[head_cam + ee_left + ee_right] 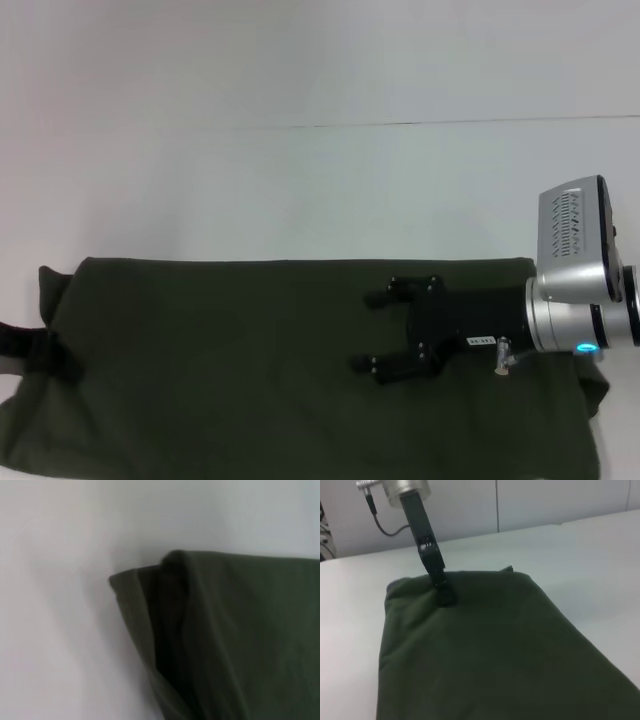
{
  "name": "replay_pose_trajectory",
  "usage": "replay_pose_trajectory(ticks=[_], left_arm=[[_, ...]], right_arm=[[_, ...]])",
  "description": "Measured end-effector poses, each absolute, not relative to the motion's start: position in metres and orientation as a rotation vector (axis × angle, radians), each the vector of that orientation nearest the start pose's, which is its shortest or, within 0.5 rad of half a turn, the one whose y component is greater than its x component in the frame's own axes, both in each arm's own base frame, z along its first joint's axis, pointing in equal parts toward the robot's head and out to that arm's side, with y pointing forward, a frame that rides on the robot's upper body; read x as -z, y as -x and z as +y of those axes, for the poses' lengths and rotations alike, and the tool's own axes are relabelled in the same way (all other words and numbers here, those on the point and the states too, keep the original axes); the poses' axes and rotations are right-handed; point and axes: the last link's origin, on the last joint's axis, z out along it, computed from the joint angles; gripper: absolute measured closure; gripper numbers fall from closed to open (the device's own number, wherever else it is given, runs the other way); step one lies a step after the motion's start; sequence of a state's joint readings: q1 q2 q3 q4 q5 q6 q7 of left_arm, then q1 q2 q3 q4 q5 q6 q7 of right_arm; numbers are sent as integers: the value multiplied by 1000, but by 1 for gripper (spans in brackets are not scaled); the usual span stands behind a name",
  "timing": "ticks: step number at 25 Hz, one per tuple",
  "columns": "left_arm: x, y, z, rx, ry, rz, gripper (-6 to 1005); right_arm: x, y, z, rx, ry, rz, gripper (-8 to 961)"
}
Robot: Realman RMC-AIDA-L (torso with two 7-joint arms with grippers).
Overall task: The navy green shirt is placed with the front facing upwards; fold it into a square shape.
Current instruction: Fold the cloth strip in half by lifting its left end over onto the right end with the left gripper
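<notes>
White desk (300, 190) fills my head view, with a pale wall behind it across the top of the frame. On the desk I see the dark olive-green cotton shirt (230, 370), folded into a long wide band that runs from the left edge to the right side across the lower half of the picture. No lettering shows on it.

My right gripper (375, 330) comes in from the right edge, just right of the middle of the frame. Its jaws are wide open with nothing between them, and the black fingers (380, 298) point left over the cloth.

My left gripper (30, 345) is at the far left edge, at the left end of the shirt. In my right wrist view it comes down from the upper left and meets the cloth (445, 597) at its far end. I cannot tell if its jaws are open or closed.

In my left wrist view, a bunched corner of the shirt (220, 630) sits at the lower right.
</notes>
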State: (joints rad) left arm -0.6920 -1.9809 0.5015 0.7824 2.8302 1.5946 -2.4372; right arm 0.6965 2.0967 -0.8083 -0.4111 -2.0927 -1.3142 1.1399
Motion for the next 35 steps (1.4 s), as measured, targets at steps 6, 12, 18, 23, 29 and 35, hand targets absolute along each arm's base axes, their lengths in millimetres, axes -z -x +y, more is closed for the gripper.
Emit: replay_pose_trajectory(ticks=[6, 12, 18, 23, 29, 35], left_arm=[[-81, 330, 345, -204, 2083, -1819, 927], [-111, 340, 346, -201, 1989, -1771, 928], [-144, 344, 345, -161, 1900, -1744, 927], [-142, 336, 343, -148, 1942, -1779, 926], [-127, 296, 344, 42, 2167, -1826, 928], [-113, 261, 343, 282, 2331, -1877, 927]], right_arm=[[66, -241, 346, -486, 2880, 364, 27], [64, -240, 345, -524, 2872, 375, 27], [65, -241, 343, -532, 2870, 385, 26], [62, -243, 344, -581, 2815, 421, 26], [53, -251, 351, -621, 2690, 464, 26], [50, -258, 352, -629, 2634, 492, 26]])
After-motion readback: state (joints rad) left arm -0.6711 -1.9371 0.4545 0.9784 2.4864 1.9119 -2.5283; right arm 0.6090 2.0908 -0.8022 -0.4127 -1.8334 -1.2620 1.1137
